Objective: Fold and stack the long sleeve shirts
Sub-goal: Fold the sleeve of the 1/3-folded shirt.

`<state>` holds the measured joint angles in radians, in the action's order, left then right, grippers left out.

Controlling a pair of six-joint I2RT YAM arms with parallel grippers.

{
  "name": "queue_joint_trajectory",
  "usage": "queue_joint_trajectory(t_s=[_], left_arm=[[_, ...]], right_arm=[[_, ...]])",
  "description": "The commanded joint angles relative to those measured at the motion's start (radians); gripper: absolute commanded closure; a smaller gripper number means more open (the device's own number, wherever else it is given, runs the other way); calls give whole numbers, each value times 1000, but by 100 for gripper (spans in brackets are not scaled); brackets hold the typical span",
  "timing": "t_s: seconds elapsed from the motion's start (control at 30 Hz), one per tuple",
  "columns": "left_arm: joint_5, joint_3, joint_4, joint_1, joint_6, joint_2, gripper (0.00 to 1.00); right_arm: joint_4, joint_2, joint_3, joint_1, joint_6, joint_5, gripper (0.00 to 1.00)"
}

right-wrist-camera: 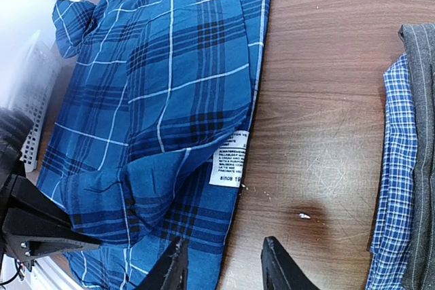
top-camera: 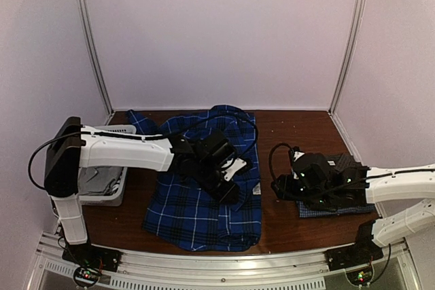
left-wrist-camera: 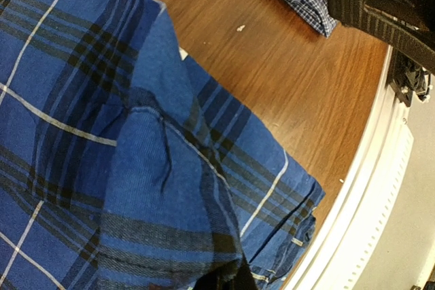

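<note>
The royal-blue plaid shirt (top-camera: 204, 195) lies spread in the middle of the table, a sleeve reaching back left. My left gripper (top-camera: 230, 180) is over its right half, shut on a raised fold of the blue plaid cloth (left-wrist-camera: 170, 188); the jaws are mostly hidden under the fabric. My right gripper (right-wrist-camera: 224, 271) is open just above the shirt's right edge (right-wrist-camera: 231, 236), nothing between its fingers (right-wrist-camera: 171, 268). A pale blue checked shirt (right-wrist-camera: 397, 188) and a dark grey shirt (right-wrist-camera: 421, 134) lie folded in a stack (top-camera: 333, 207) under the right arm.
A white mesh basket (top-camera: 109, 185) stands at the table's left edge behind the left arm. A white care label (right-wrist-camera: 230, 157) shows on the plaid shirt's edge. Bare wood (top-camera: 285, 134) separates the shirt from the stack. A metal rail (top-camera: 224, 263) runs along the near edge.
</note>
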<state>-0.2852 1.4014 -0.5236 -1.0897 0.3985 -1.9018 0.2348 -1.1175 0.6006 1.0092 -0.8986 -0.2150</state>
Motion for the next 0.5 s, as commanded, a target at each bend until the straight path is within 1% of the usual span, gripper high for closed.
queue_joint_trajectory(t_s=[0.0, 0.1, 0.13, 0.2, 0.23, 0.27, 0.33, 0.4, 0.43, 0.47], left_arm=[[32, -8, -10, -9, -7, -9, 100], [17, -18, -13, -14, -14, -7, 99], [11, -20, -12, -19, -18, -8, 97], [0, -22, -13, -33, -29, -5, 89], [-6, -24, -15, -39, -30, -4, 83], [-9, -26, -14, -42, -28, 0, 73], [-16, -39, -1, -42, -18, 17, 57], [-15, -57, 22, -42, -2, 44, 39], [-11, -68, 34, -41, 9, 59, 34], [1, -77, 44, -40, 26, 72, 31]], right_arm=[[-16, 4, -15, -4, -10, 3, 62], [-17, 4, -10, -5, -10, 4, 61], [-17, 3, -10, -5, -8, 4, 62], [-17, -1, -9, -4, -5, 4, 61], [-17, -5, -8, -6, -5, 5, 61], [-18, -9, -7, -5, -5, 7, 61], [-21, -15, -6, -4, -1, 15, 61], [-19, -23, -4, -5, 5, 26, 58], [-16, -26, -5, -4, 6, 32, 57], [-16, -28, -7, -5, 9, 39, 55]])
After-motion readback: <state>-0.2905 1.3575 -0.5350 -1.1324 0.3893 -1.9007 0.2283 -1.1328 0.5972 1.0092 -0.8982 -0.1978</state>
